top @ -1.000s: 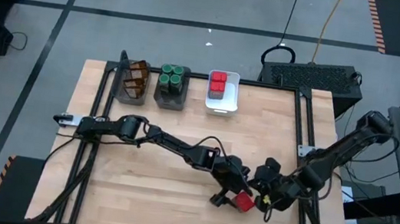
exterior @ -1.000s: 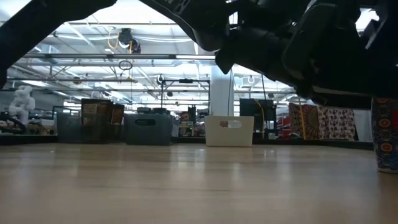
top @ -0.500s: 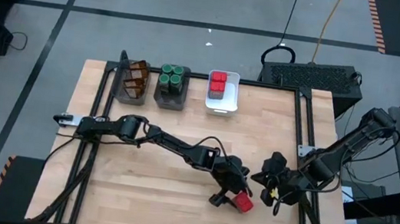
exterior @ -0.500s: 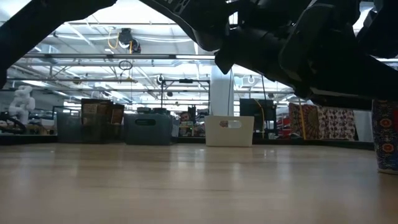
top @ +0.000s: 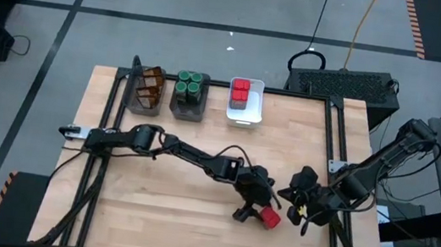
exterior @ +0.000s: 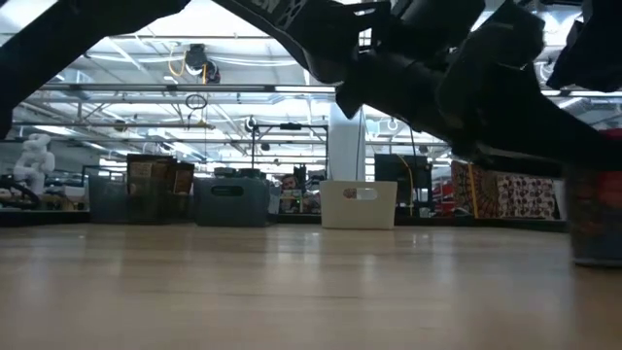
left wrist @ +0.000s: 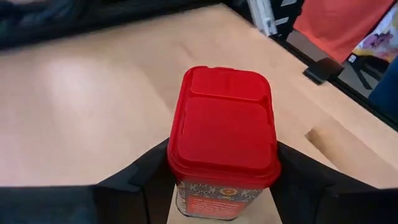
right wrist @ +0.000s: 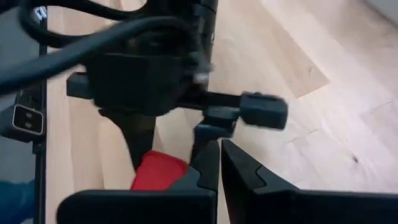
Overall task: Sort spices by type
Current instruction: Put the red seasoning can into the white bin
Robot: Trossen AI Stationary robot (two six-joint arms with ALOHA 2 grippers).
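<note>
At about five o'clock on the table (top: 157,217), near its front edge, we see the last loose spice, a red tin (top: 268,219), standing upright on the bare wood. Our left gripper (top: 257,212) straddles it: the wrist view shows a dark finger (left wrist: 149,171) hard against each flank of the tin (left wrist: 222,137), just under the lid, so we judge the fingers clasped on it, or within a hair of it. Whether it has left the wood we cannot tell.

Just to three o'clock of that, our right gripper (top: 297,204) waits with its fingers pressed together, holding nothing.

We expect the tin to be light, rigid and rather slick on its printed sides. The flat opposite walls below the flanged lid look like the right place to hold; the lid's overhang should stop it sliding down through the fingers. A grip on the lid alone might pop it.

Far off at twelve o'clock stand three bins: brown packets (top: 150,86) in one, green-lidded jars (top: 190,88) in the next, and red tins (top: 242,92) in the white bin (top: 242,118), where we judge this one belongs.
</note>
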